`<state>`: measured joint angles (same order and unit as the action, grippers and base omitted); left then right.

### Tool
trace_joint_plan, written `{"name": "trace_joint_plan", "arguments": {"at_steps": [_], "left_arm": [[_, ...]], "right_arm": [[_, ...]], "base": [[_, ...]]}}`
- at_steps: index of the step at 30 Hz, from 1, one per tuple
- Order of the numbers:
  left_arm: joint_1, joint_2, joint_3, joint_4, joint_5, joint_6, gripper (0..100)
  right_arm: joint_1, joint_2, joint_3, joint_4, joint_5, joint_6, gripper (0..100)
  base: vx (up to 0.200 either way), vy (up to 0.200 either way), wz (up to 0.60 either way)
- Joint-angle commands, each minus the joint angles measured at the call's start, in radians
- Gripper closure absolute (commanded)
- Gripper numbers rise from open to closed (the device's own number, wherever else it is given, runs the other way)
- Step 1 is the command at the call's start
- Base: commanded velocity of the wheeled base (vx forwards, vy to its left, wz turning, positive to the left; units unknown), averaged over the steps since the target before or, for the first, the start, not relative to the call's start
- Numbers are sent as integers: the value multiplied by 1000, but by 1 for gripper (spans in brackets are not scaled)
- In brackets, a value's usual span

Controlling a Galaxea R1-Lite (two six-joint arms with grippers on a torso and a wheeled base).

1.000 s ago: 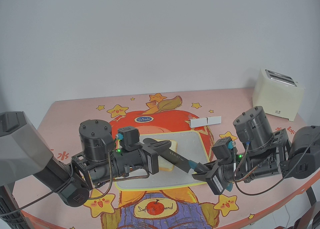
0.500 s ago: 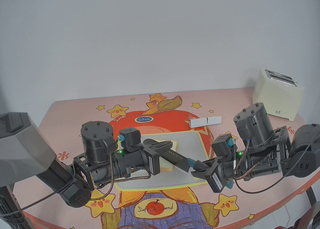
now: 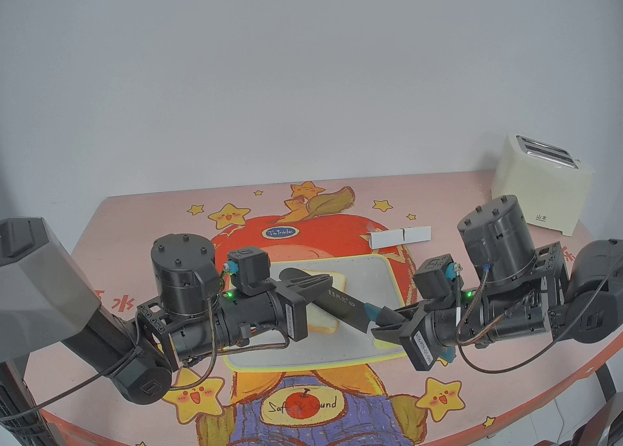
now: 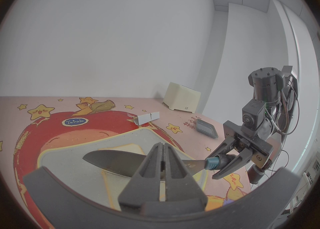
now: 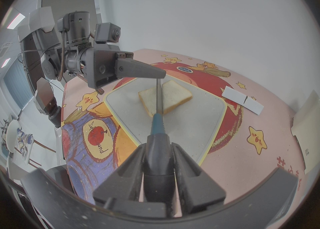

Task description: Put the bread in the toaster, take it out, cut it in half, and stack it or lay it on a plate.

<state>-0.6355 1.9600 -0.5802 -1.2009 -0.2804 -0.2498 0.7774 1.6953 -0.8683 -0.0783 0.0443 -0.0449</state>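
Note:
A slice of bread point(image 5: 173, 94) lies on the grey cutting board point(image 5: 200, 116) in the middle of the table. My right gripper point(image 5: 158, 147) is shut on the teal handle of a knife point(image 3: 341, 304), whose dark blade point(image 4: 113, 161) crosses the middle of the slice point(image 3: 322, 322). Whether the blade touches the bread I cannot tell. My left gripper point(image 3: 319, 283) is shut with nothing held, its fingers point(image 4: 162, 159) just above the blade and the bread point(image 4: 124, 147). The cream toaster point(image 3: 542, 184) stands at the far right corner, slots empty.
A folded white card point(image 3: 400, 236) lies behind the board point(image 3: 363, 350). A small dark tray point(image 4: 206, 128) sits on the table in front of the toaster point(image 4: 181, 98). The table's front edge runs close under both arms.
My right arm has risen slightly and drawn the knife a little back and up. My left arm has hardly moved. The bread has stayed in place.

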Motion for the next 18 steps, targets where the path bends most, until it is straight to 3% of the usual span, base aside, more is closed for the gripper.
{"name": "trace_joint_plan", "arguments": {"at_steps": [1, 18], "left_arm": [[0, 23, 0, -3, 0, 0, 100], [-1, 17, 2, -3, 0, 1, 100]], "right_arm": [[0, -6, -28, -5, 0, -1, 100], [9, 29, 54, -9, 3, 0, 100]], "base": [[0, 0, 0], [0, 0, 0]]}}
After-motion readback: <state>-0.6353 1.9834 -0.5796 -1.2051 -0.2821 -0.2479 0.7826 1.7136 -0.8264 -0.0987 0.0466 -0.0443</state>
